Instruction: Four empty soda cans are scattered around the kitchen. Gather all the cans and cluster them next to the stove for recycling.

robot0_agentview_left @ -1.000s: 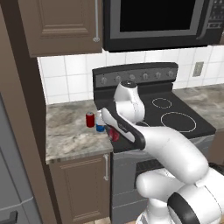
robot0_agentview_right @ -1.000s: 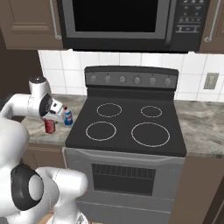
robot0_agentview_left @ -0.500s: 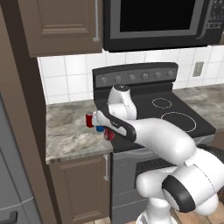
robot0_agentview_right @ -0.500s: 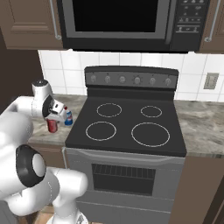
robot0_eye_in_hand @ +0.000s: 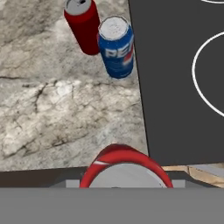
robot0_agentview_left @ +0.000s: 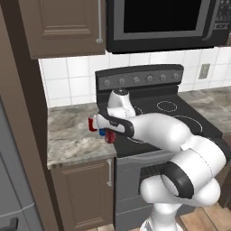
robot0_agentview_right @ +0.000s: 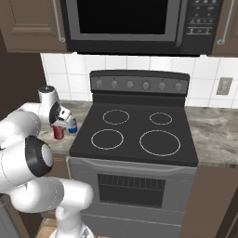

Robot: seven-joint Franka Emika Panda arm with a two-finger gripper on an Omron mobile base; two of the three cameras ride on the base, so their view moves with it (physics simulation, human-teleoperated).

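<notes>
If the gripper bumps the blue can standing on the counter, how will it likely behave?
The blue can stands upright, tall and narrow, so a push near its top would probably tip it. Once down, its round body would likely roll. The red can close beside it might get knocked too.

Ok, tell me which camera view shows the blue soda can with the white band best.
The hand view: the blue soda can with the white band stands whole and upright on the counter, beside the dark red can. The right base view shows a small part past the arm; the left base view shows a blue sliver.
</notes>
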